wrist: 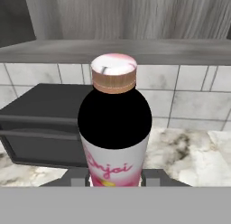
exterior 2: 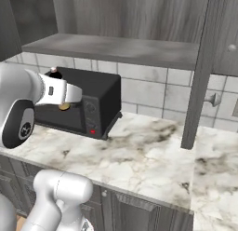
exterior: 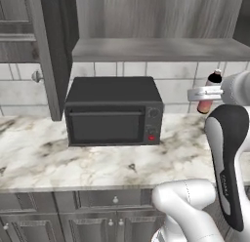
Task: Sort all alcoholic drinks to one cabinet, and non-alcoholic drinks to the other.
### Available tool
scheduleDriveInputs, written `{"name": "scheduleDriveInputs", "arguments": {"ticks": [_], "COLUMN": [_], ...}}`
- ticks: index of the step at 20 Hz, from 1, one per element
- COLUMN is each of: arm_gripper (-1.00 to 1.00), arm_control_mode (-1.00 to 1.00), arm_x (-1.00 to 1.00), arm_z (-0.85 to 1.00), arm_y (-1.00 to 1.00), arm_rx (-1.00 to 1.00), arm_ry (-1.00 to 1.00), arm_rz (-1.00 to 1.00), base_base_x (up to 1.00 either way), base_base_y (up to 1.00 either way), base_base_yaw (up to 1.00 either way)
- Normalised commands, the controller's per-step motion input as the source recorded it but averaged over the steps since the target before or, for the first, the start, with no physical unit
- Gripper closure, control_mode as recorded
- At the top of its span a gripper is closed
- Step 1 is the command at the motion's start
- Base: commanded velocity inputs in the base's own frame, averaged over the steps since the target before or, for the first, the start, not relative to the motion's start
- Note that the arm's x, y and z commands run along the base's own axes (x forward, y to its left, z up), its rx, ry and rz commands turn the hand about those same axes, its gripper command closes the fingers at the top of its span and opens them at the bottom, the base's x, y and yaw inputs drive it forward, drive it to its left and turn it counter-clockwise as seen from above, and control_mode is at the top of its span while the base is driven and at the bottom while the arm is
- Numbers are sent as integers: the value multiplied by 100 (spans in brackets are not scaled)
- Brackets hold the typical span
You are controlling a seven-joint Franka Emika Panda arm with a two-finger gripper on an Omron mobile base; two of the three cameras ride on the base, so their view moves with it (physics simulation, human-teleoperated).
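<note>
The gripper (wrist: 115, 179) is clamped on the small pink black-shouldered bottle (wrist: 115, 128); next, lift it onto the grey cabinet shelf (wrist: 135, 50) above.

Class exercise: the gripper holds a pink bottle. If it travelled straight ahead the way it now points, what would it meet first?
Probably the tiled wall below the cabinet shelf; depth is unclear. The gripper, shut on the pink bottle, points over the counter, just right of the toaster oven.

Black toaster oven (exterior: 113, 110) on marble counter (exterior: 73, 165), against tiled wall (exterior 2: 153, 92).
</note>
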Motion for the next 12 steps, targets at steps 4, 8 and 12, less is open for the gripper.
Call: {"name": "scheduleDriveInputs", "arguments": {"ticks": [4, 8, 12], "arm_gripper": [100, 100, 100], "arm_control_mode": [100, 100, 100], "arm_x": [0, 0, 0], "arm_z": [0, 0, 0], "arm_y": [0, 0, 0], "arm_rx": [0, 0, 0], "arm_ry": [0, 0, 0], "arm_rz": [0, 0, 0], "base_base_x": [47, 39, 31], "base_base_y": [-18, -12, -7], "base_base_yaw": [10, 8, 8]}}
